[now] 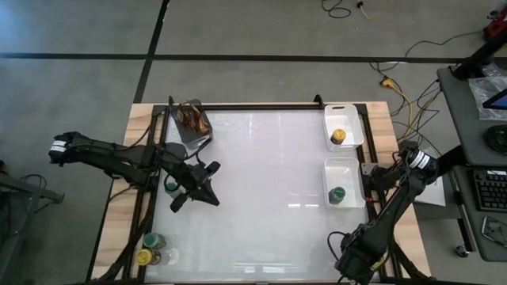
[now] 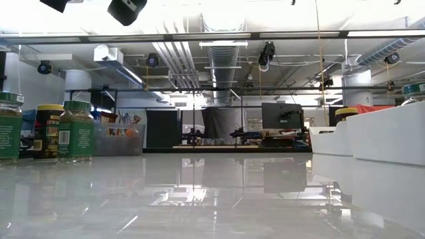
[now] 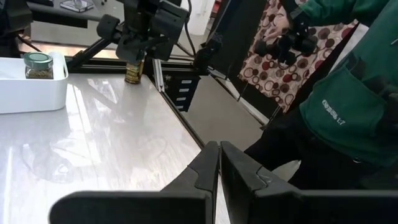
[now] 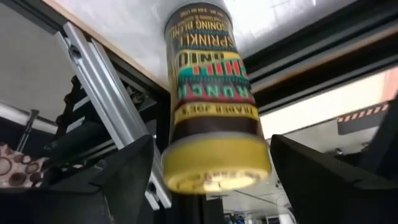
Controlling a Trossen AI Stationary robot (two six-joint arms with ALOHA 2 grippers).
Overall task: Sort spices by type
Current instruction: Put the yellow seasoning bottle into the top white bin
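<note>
- Standing between the right gripper's (image 4: 208, 171) wide-open jaws, the yellow-lidded clear spice jar with a striped label (image 4: 208, 93) sits at the table's near right corner; neither finger visibly touches it.
- Sorted already: a yellow-lidded jar (image 1: 338, 137) in the far white rectangular tray (image 1: 354, 119), a green-lidded jar (image 1: 337, 195) in the near white tray (image 1: 354, 170).
- Likely step: grasping. Next the jaws should close squarely.
- The left gripper (image 3: 219, 163), shut and empty, hovers beside a green-lidded jar (image 1: 170, 186); two jars (image 1: 150, 248) wait at the near left corner.
</note>
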